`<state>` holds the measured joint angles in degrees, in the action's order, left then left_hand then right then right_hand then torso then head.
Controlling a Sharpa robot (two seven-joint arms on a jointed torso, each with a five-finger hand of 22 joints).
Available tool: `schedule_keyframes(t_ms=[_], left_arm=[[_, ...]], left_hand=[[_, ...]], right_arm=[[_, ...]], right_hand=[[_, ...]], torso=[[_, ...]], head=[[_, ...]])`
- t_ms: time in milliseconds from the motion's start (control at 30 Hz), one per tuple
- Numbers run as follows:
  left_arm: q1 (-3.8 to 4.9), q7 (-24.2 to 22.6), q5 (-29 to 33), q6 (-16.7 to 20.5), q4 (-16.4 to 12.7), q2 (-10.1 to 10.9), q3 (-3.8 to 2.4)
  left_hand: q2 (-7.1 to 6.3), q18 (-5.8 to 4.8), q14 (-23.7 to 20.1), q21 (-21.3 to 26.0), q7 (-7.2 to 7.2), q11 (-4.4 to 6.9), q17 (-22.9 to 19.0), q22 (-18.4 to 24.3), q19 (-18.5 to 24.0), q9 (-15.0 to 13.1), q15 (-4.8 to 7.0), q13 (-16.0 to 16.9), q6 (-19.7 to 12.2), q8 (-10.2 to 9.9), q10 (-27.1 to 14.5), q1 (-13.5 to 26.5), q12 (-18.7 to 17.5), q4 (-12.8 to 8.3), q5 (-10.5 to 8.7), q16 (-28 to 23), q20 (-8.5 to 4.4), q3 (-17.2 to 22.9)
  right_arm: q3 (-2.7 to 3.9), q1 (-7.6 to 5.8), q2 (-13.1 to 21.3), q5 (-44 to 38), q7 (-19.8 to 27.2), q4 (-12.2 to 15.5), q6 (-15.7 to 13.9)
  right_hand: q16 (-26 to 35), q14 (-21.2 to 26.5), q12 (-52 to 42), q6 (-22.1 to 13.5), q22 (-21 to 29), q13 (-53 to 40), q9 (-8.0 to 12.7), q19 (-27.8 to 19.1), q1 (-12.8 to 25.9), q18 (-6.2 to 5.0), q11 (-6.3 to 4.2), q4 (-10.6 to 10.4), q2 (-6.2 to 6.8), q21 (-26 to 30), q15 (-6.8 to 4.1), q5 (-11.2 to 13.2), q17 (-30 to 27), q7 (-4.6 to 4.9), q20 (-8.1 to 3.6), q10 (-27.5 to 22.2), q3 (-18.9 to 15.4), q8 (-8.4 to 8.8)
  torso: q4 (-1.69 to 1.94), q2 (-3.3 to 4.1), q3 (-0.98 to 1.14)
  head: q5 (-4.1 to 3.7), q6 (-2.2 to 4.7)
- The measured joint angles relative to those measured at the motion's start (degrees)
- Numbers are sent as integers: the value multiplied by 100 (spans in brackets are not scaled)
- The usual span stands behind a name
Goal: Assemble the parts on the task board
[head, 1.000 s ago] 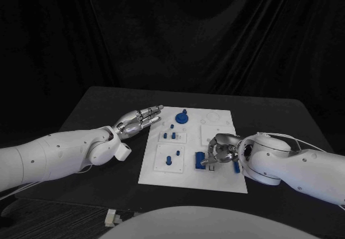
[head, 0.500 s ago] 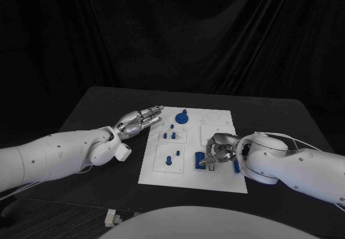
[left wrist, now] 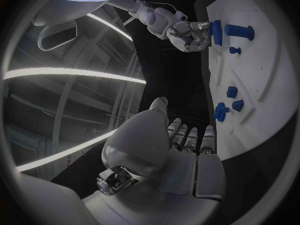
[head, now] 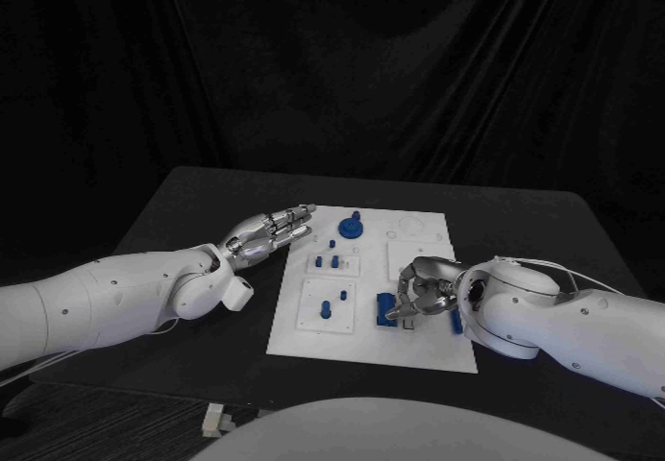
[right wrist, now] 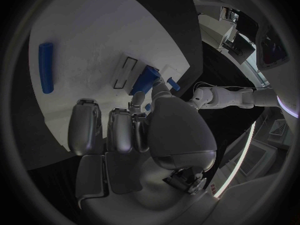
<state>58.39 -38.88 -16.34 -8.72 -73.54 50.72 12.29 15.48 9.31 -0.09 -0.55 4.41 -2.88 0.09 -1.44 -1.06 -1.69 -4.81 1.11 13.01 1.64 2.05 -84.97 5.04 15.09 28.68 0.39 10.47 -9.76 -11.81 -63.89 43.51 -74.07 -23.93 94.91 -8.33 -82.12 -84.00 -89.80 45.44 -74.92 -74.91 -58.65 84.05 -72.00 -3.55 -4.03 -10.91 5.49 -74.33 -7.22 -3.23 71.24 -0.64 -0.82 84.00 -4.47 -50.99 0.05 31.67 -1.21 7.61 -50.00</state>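
The white task board (head: 363, 336) lies mid-table. My right hand (head: 421, 294) is over its near right part, fingers curled, with a blue block (head: 384, 309) on the board by its thumb and fingertips; the right wrist view has that block (right wrist: 144, 80) beside an empty slot (right wrist: 127, 71). A blue rod (head: 456, 323) lies flat just right of this hand, seen also as the rod (right wrist: 45, 68). A round blue part with a peg (head: 352, 227) stands at the far edge, small blue pieces (head: 327, 259) in the middle, a blue peg (head: 326, 309) nearer. My left hand (head: 272, 230) hovers open, left of the board.
The black table (head: 181, 221) runs wide around the board, with bare room left and right. Black curtain hangs behind. From the left wrist view my right hand (left wrist: 185, 35) appears at the board's far end (left wrist: 262, 15).
My right hand has stayed by the blue block, closed as before. The left hand and the other parts have stayed put.
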Motion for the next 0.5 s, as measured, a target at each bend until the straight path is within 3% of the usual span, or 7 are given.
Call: schedule_keyframes(t_ms=[233, 300, 500], left_arm=[[-3, 0, 0, -3, 5, 4, 0], [-4, 0, 0, -4, 7, 6, 0], [-6, 0, 0, -5, 11, 7, 0]], left_hand=[[0, -1, 0, 0, 0, 0, 1, 0, 0, 0, 0, 0, 0, 0, 0, 0, 0, -16, 0, 0, 0, 16], [0, 0, 0, 0, 0, 0, 1, 0, 0, 0, 0, 0, 0, 0, 0, 0, 0, -16, 0, 0, 0, 16], [0, 0, 0, 0, 0, 0, -1, 1, 0, 0, 0, 0, 0, 0, 0, 0, 0, -16, 0, 0, 0, 16]], right_arm=[[-15, -51, 263, -1, 185, 151, -386], [-15, -126, 344, 21, 249, 203, -519], [-8, -346, 570, 133, 373, 296, -769]], right_hand=[[-54, 0, 0, 0, 0, 0, -39, 0, 263, -1, -41, -501, 128, -29, -41, 0, 98, 0, -41, 1, 48, 0], [-64, 0, 0, 0, 0, 1, -39, 0, 324, 0, -42, -564, 179, -38, -41, 0, 116, 0, -41, 0, 47, 0], [-64, 0, 0, 21, 1, 1, -39, 0, 674, 0, -41, -577, 174, -38, -41, 0, 140, -21, -41, 0, 46, 0]], torso=[[0, 1, 0], [0, 1, 0], [-1, -2, 0]], head=[[9, 0], [9, 0], [8, 0]])
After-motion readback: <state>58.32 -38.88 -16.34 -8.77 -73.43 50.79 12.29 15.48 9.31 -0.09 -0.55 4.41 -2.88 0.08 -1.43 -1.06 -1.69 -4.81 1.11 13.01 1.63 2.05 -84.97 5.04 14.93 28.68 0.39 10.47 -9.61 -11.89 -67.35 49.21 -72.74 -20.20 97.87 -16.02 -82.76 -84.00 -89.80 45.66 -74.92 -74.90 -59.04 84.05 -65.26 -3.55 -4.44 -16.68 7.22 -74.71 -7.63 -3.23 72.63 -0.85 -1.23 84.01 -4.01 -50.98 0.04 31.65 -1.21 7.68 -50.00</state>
